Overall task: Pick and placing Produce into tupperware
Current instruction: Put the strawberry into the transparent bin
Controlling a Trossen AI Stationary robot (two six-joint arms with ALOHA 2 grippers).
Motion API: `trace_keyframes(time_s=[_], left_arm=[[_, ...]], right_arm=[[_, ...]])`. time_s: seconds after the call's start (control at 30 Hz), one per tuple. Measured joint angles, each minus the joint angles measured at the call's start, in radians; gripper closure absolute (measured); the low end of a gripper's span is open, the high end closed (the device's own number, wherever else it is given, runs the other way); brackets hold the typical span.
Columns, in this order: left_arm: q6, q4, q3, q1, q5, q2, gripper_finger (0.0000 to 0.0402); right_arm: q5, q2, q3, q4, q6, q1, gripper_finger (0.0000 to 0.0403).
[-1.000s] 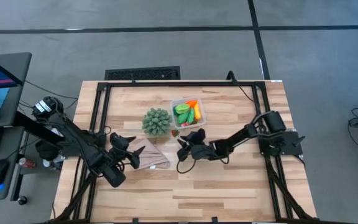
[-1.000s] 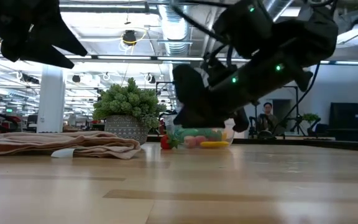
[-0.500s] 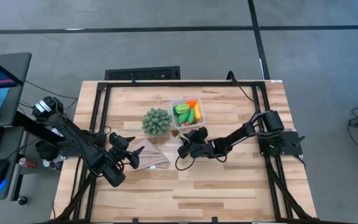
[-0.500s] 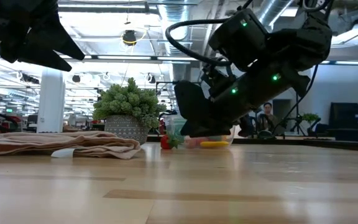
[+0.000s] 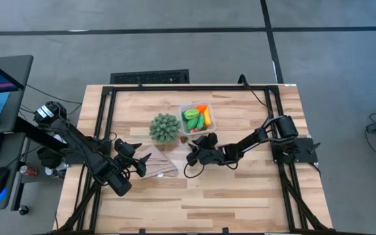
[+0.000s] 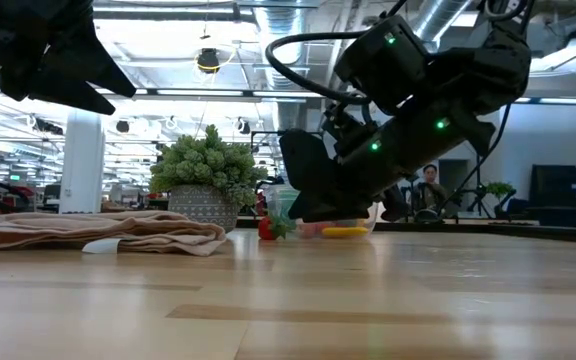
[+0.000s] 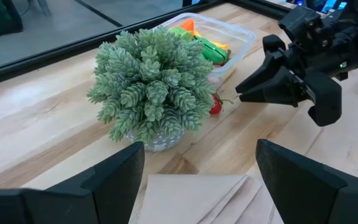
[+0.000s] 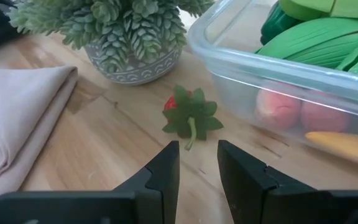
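Pale wooden bench (image 5: pixel 240 189) under a ceiling of pipes and lights; a spiky green plant (image 5: pixel 164 127) stands just beside the clear tupperware (image 5: pixel 197 118), a tan cloth (image 5: pixel 156 162) nearby. One red strawberry (image 8: pixel 180 107) lies between plant and tub. Right pincer (image 8: pixel 197 163), narrow and empty, points at it. Left pincer (image 7: pixel 197 180) hangs wide over the cloth
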Motion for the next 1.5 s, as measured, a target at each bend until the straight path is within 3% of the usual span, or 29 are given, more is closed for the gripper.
trace_keyframes(time_s=[0.37, 0.47, 0.67, 1.5], left_arm=[[0.0, 0.0, 0.0, 0.0, 0.0, 0.0, 0.0102], [0.0, 0.0, 0.0, 0.0, 0.001, 0.0, 0.0102], [-0.007, 0.002, 0.0, -0.003, 0.053, 0.0, 0.0102], [-0.027, 0.0, 0.0, -0.01, 0.055, 0.0, 0.0102]], right_arm=[[0.004, 0.001, 0.0, 0.001, 0.002, -0.007, 0.03], [0.003, 0.053, 0.001, 0.038, 0.041, -0.001, 0.0301], [0.079, 0.117, 0.033, 0.099, 0.076, 0.048, 0.0301], [0.08, 0.116, 0.038, 0.079, 0.069, 0.005, 0.0301]])
